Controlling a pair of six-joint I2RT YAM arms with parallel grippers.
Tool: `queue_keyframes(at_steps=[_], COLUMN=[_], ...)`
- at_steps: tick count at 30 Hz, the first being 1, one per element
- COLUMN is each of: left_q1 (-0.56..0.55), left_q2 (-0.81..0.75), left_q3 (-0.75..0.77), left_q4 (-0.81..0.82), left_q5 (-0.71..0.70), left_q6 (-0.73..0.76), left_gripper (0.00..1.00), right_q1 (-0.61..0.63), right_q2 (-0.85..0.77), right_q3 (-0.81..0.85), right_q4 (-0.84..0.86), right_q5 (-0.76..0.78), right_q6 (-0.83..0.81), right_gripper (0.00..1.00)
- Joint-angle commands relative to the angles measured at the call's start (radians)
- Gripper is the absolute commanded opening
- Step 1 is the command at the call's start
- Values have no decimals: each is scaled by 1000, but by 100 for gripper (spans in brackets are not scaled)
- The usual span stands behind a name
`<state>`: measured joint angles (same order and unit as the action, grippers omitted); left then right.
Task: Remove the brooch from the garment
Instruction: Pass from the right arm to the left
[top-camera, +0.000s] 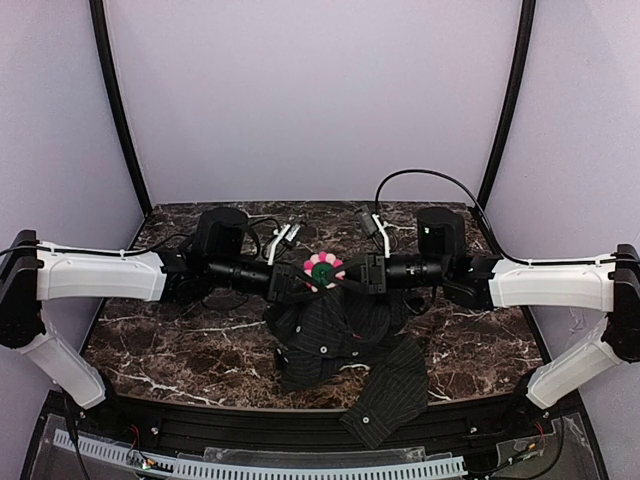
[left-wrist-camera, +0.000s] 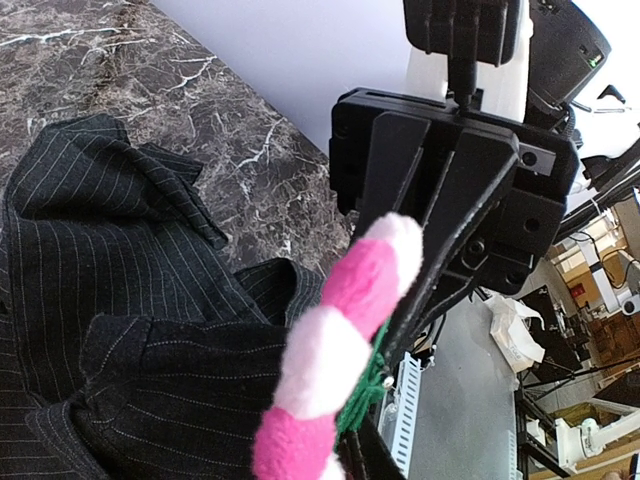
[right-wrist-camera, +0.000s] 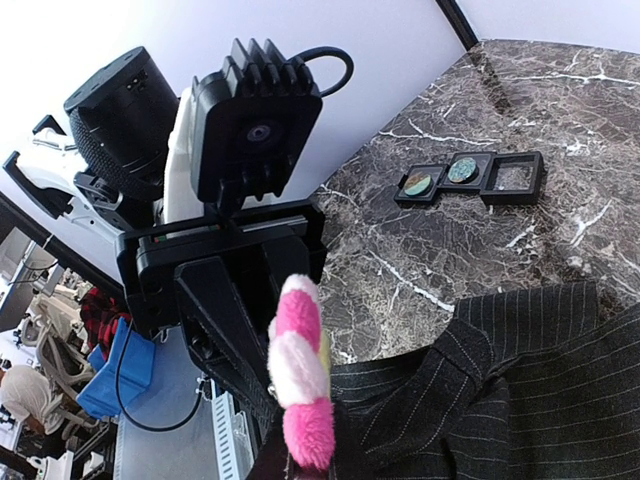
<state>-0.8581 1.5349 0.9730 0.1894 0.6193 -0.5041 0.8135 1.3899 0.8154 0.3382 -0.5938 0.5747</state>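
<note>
The brooch (top-camera: 323, 269), pink petals round a green centre, hangs above the table between my two grippers. It is still pinned to the garment (top-camera: 330, 335), a dark pinstriped shirt that droops from it onto the marble. My left gripper (top-camera: 300, 278) comes in from the left, its jaws closed against the brooch's edge (left-wrist-camera: 340, 320). My right gripper (top-camera: 348, 277) comes from the right, shut on the brooch's edge too. Both wrist views show the brooch edge-on. Fabric hides the pin.
Three small black square trays (right-wrist-camera: 470, 178) lie in a row on the marble table (top-camera: 180, 350), behind the arms. One sleeve (top-camera: 385, 400) of the shirt hangs over the table's front edge. Purple walls close in the back and both sides.
</note>
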Motion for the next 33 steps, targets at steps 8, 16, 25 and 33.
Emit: queue_keyframes(at_steps=[8, 16, 25, 33], left_q1=[15, 20, 23, 22], left_q2=[6, -15, -4, 8], left_q3=[-3, -35, -35, -24], left_q4=[128, 174, 191, 181], left_q5=[113, 97, 117, 108], left_q6=[-43, -61, -78, -90], left_gripper=[11, 8, 2, 1], right_q1=[-3, -14, -22, -12], right_q2=[23, 12, 12, -4], right_q3=[-20, -64, -74, -74], right_q4=[24, 82, 120, 134], right_q5=[-104, -87, -123, -149], right_q6=[-22, 16, 33, 21], right_gripper=[0, 0, 0, 26])
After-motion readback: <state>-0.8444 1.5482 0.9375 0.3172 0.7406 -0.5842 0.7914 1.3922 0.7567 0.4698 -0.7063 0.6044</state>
